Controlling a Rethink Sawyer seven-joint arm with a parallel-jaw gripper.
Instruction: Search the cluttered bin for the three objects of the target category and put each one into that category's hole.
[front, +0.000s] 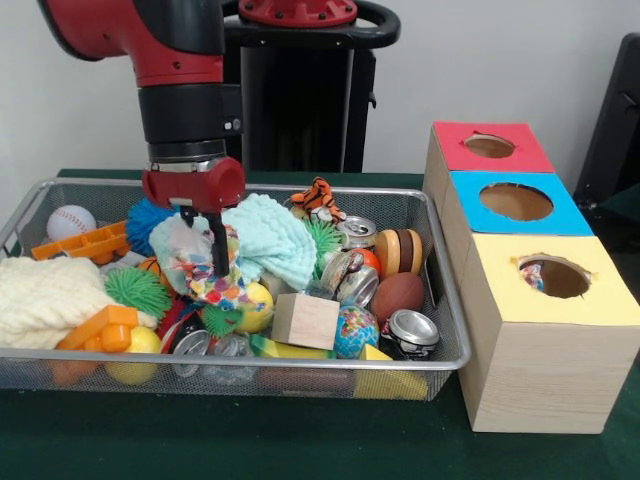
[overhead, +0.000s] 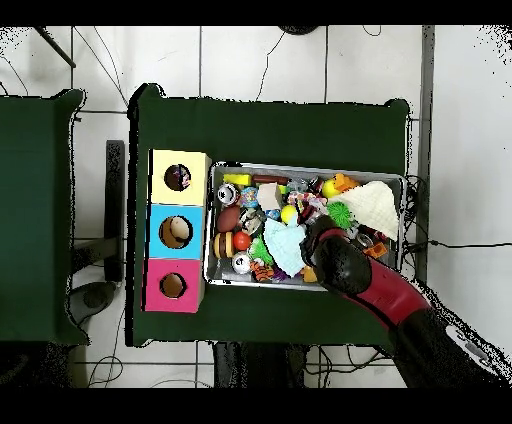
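The red and black arm comes down over the wire-mesh bin (front: 445, 300), which sits on the green table (front: 300, 440). Its fingers (front: 205, 235) hang into the clutter at about 10 o'clock from the bin's centre in the front view. One dark finger (front: 219, 245) shows plainly; the other is lost against a crumpled patterned cloth (front: 190, 265), so I cannot tell whether they are wide, narrow or holding it. That cloth lies directly under and around the finger, touching it.

A pale blue knitted cloth (front: 272, 238) lies just beside the finger at 3 o'clock. A cream knitted cloth (front: 40, 300) fills the bin's 9 o'clock end, well apart from the fingers. A green spiky ball (front: 137, 290) sits at 8 o'clock of the finger and a blue spiky ball (front: 150, 220) at 10 o'clock. A wooden block (front: 305, 320) and a globe ball (front: 356, 332) lie near the front rim, with crushed cans (front: 412, 330) toward 4 o'clock. A baseball (front: 70, 222) rests in the far corner.

Outside the bin at 3 o'clock stand three boxes in a row, each with a hole on top: the red box (front: 490, 148), the blue box (front: 515, 203) and the yellow box (front: 555, 280). Something patterned shows inside the yellow box's hole.
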